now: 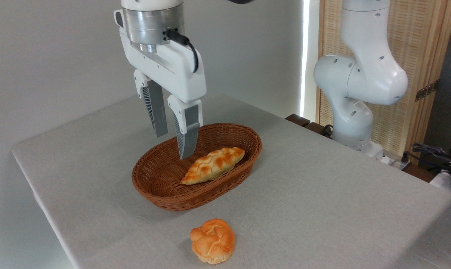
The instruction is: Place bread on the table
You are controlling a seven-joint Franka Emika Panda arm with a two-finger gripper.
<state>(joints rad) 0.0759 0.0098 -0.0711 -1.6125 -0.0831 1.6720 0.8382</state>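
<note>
Golden-orange bread (212,241) on the grey table (322,194), well apart from the released, empty claw (173,144) above the basket (161,186).

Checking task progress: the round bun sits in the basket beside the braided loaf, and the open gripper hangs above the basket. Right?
Not quite. The camera view shows the round bun on the table, outside the basket. The braided loaf is alone there; the open gripper does hang above.

Table (322,194) with basket (161,194), bread (212,241)

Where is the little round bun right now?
The round bun sits on the grey table near the front edge, just in front of the wicker basket holding the braided loaf.
</note>
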